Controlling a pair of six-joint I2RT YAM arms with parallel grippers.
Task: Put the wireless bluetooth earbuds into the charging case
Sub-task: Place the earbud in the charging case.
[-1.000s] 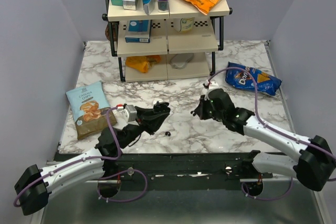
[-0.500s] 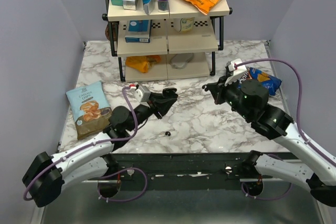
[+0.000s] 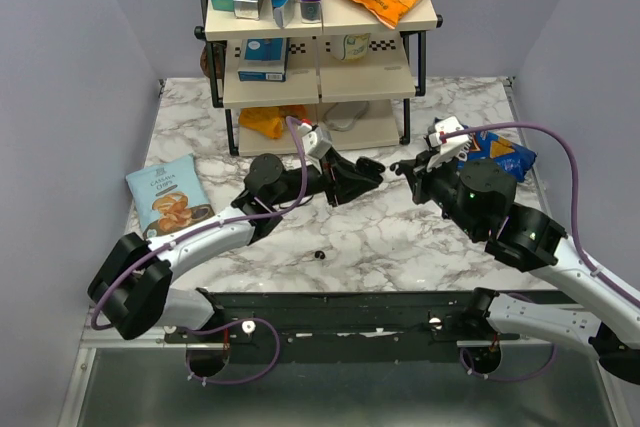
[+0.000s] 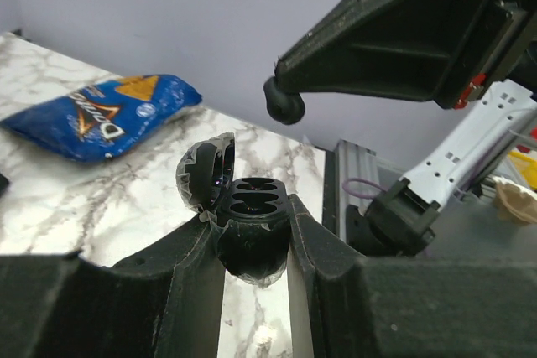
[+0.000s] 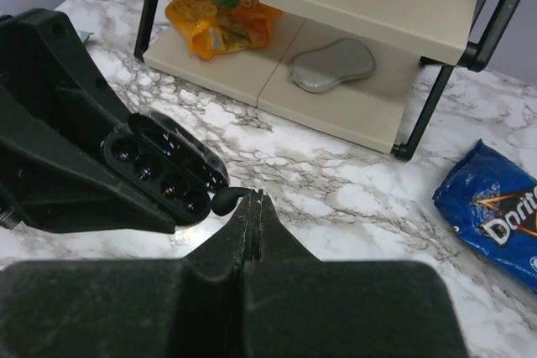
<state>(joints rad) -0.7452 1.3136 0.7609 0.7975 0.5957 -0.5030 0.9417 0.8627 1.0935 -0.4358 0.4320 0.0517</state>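
Right gripper [image 5: 252, 200] is pinched shut on 1 earbud [image 5: 225, 200], just beside the open charging case [image 5: 164, 175], which the left gripper [image 4: 254, 245] clamps. Advised: centre the bud over a well, then seat it squarely, with no rim contact. Case mouth faces the right gripper, its lid swung back; the long axis runs diagonally in the right wrist view.

White arm links [image 3: 195, 239], black joints [image 3: 268, 172], purple cables [image 3: 520, 128], matte black left claw [image 3: 375, 166], matching right claw [image 3: 399, 167]
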